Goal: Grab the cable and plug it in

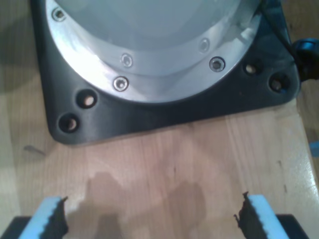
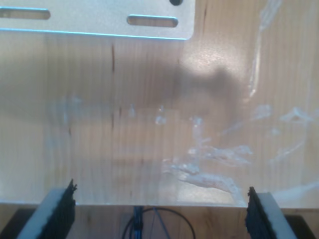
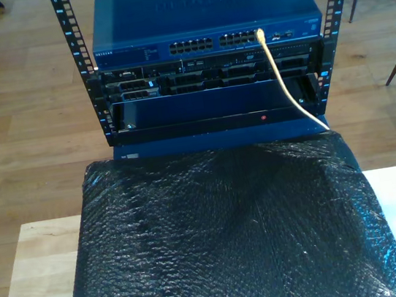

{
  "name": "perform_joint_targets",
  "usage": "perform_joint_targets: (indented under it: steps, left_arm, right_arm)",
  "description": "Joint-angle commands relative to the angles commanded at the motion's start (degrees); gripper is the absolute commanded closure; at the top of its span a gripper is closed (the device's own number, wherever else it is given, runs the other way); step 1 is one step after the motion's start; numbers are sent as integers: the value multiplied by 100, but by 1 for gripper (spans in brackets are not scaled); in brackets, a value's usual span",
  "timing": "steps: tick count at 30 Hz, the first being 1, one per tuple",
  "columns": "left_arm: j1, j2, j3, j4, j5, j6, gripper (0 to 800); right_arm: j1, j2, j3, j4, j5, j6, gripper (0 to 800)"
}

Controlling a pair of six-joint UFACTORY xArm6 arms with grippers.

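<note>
Presently the cable (image 3: 286,84) hangs with its upper end at a port on the front of the blue network switch (image 3: 201,15), toward the exterior view's right. From there it drops down the rack face and passes behind the black bubble-wrap sheet (image 3: 226,240).

The first hand (image 1: 149,214) is empty, jaws spread wide above the bare wooden surface (image 1: 174,164), facing a black arm base plate (image 1: 164,119). The second hand (image 2: 160,209) is likewise open and empty over wood, near a slotted metal bracket (image 2: 99,22).

Judgement: the plug looks seated, though its latch is too small to confirm. Any further push should grip just behind the boot and press in line with the port, never sideways.
</note>
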Motion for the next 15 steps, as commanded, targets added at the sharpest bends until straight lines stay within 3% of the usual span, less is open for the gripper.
perform_joint_targets:
  steps: [15]
  left_arm:
    - [0, 0, 0, 0, 0, 0, 0]
  right_arm:
    - [-158, 193, 281, 35, -334, 18, 0]
